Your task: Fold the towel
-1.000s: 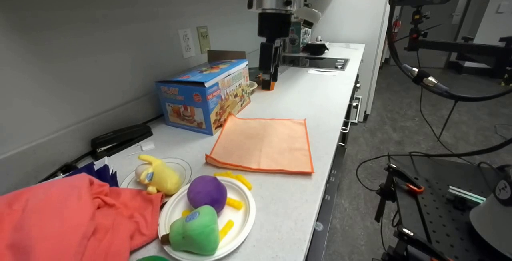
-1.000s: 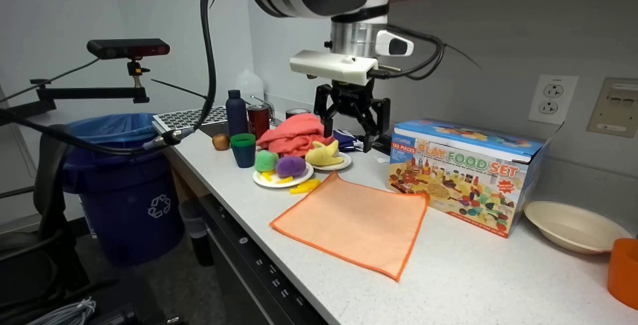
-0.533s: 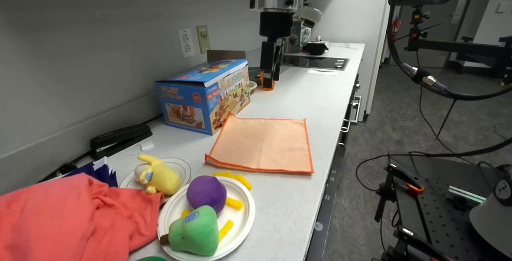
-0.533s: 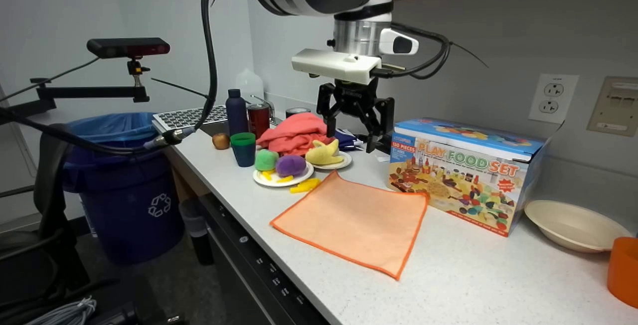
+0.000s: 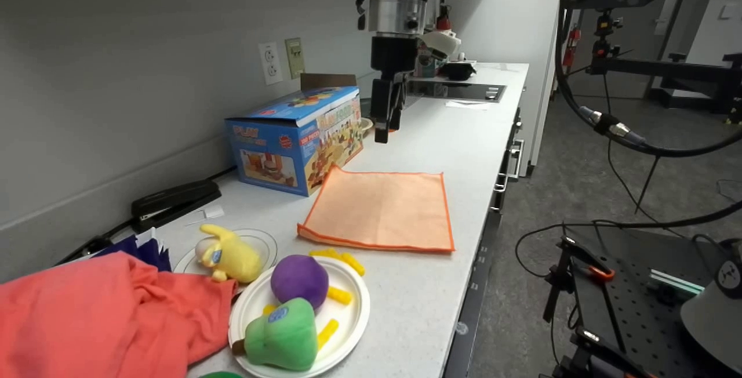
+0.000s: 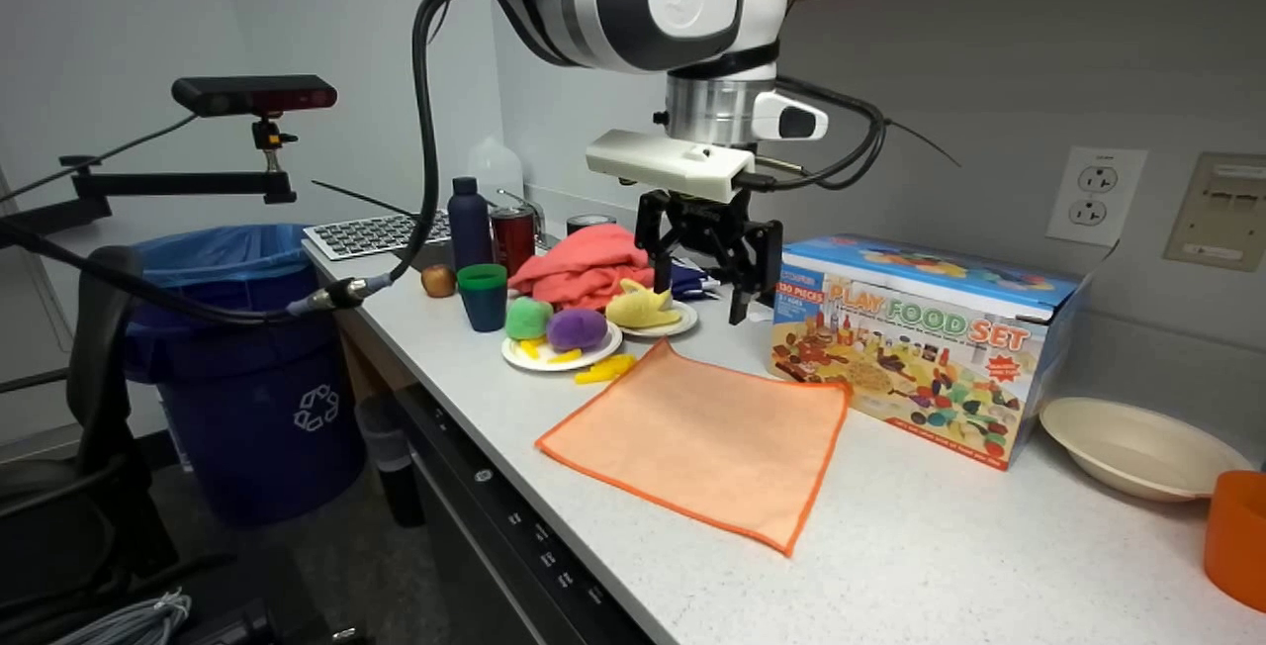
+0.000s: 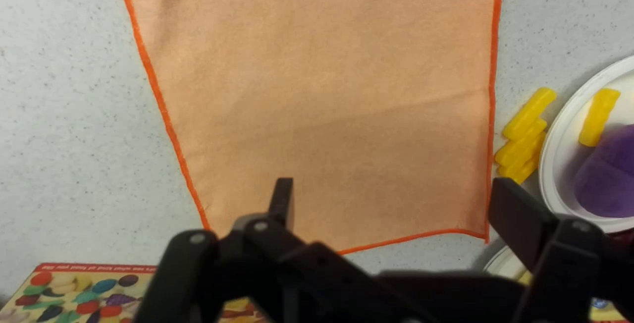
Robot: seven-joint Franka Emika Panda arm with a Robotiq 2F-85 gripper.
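Observation:
The towel is a peach square cloth with an orange hem, lying spread flat on the counter in both exterior views (image 5: 382, 210) (image 6: 702, 437). A faint crease crosses it, and the corner beside the box is slightly raised. It fills much of the wrist view (image 7: 337, 75), with its top edge partly out of frame. My gripper (image 6: 700, 304) is open and empty, pointing down and held above the counter, apart from the towel. In the wrist view the gripper (image 7: 394, 184) has its fingers wide apart over the towel's lower right part, one overlapping the right hem.
A play food box (image 6: 900, 358) stands against the towel's wall-side corner. A white plate (image 5: 353, 331) with a purple toy (image 5: 299, 280), a green toy (image 5: 284, 334) and yellow sticks lies close by. A beige bowl (image 6: 1137, 447) and orange cup (image 6: 1236, 541) stand beyond the box.
My gripper has come down lower and shifted slightly; it stays open. The towel and the other things on the counter have not moved.

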